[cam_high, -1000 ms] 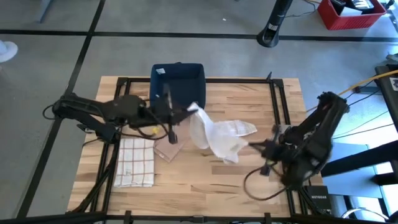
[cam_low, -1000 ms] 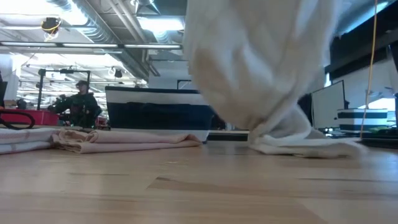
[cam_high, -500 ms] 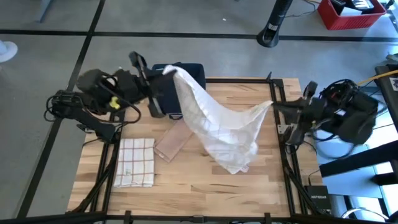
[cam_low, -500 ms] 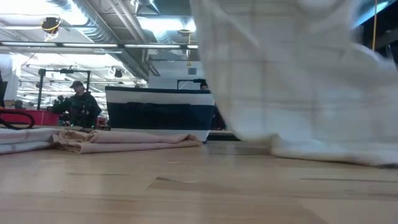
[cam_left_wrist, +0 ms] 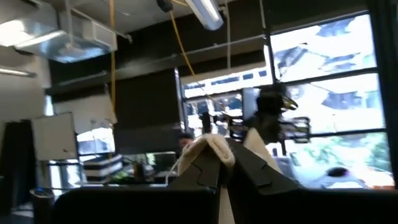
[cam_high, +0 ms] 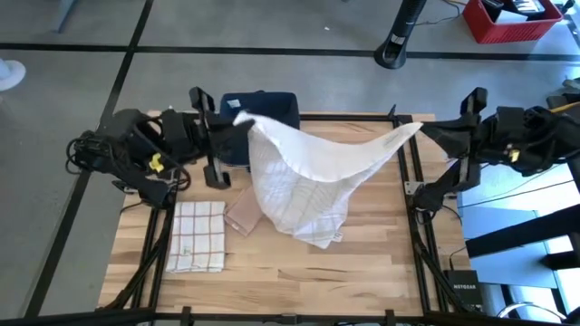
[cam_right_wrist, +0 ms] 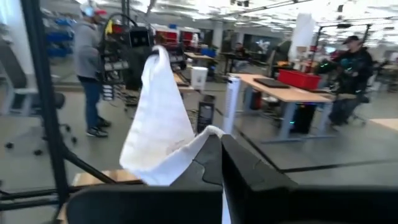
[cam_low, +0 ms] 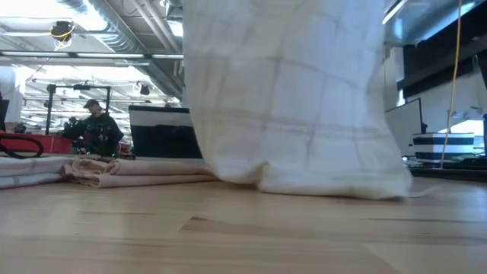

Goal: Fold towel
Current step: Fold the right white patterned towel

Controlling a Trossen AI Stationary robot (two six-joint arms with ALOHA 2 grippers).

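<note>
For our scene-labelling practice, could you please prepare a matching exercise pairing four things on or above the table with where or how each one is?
Things:
1. white towel
2. checked cloth
3. dark blue bin
4. tan cloth

Places or states:
A. at the table's far edge
B. lying folded just beside the checked cloth, toward the table's middle
C. held up between the left hand and the right hand, lower edge on the wood
D. lying folded near the table's left front corner

Pairs: 1-C, 2-D, 3-A, 4-B
</note>
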